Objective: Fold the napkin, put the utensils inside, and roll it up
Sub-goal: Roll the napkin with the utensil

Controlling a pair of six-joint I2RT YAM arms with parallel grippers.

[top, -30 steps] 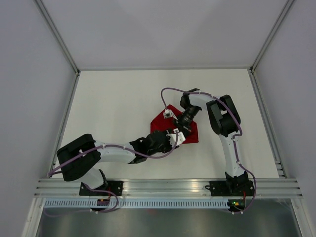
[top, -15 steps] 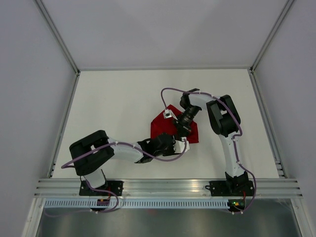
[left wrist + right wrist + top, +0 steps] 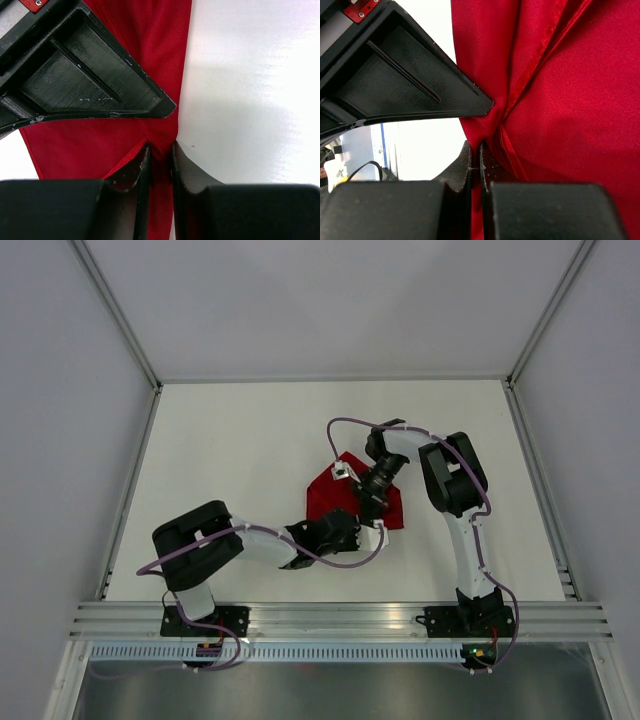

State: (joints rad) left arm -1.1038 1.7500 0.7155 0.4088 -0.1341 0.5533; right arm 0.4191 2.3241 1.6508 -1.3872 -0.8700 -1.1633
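The red napkin (image 3: 325, 496) lies crumpled in the middle of the white table (image 3: 230, 460), with both grippers on it. My left gripper (image 3: 371, 533) is at its near right edge. In the left wrist view its fingers (image 3: 161, 146) stand close together, pinching a puckered fold of the napkin (image 3: 165, 45) where cloth meets table. My right gripper (image 3: 365, 504) comes down from the far side onto the cloth. In the right wrist view it (image 3: 480, 145) is shut on a gathered ridge of the napkin (image 3: 570, 100). The utensils are out of view.
Metal frame rails (image 3: 340, 618) run along the near edge by the arm bases. Pale enclosure walls (image 3: 70, 440) stand at the left, right and back. Purple cables (image 3: 345, 422) loop off both arms above the cloth.
My left arm has lowered its gripper to the napkin's near right edge, and its jaws have closed on the cloth. The right arm has stayed put, still gripping.
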